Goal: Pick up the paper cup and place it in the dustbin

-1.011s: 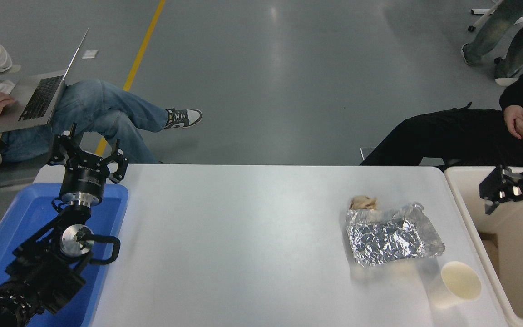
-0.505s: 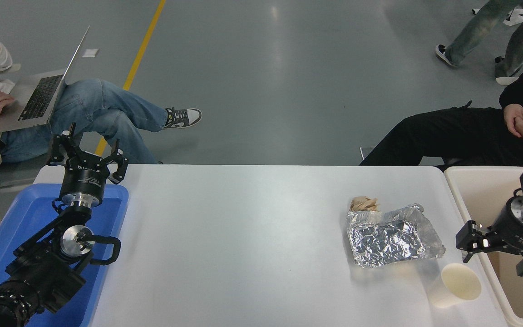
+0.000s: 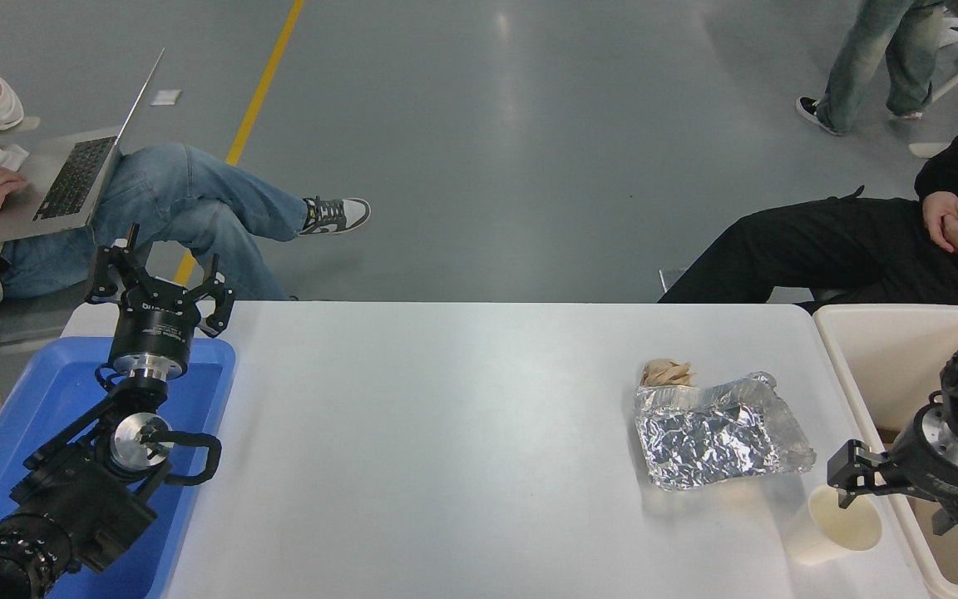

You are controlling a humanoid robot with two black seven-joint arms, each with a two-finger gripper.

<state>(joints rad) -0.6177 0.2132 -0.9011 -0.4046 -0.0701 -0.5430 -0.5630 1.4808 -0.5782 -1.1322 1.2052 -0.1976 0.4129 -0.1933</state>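
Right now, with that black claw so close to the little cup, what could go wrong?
The paper cup looks light and stands near the table's front right corner; a finger of the right gripper overlaps its rim, so a bump could tip it over or push it off the edge. A hard squeeze could crush it. The crumpled foil tray lies just behind, so a wide swing toward the dustbin might drag it along.

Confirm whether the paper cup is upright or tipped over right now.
Upright. The paper cup stands on the table with its round open mouth facing up, beside the dustbin. The right gripper is open at its rim.
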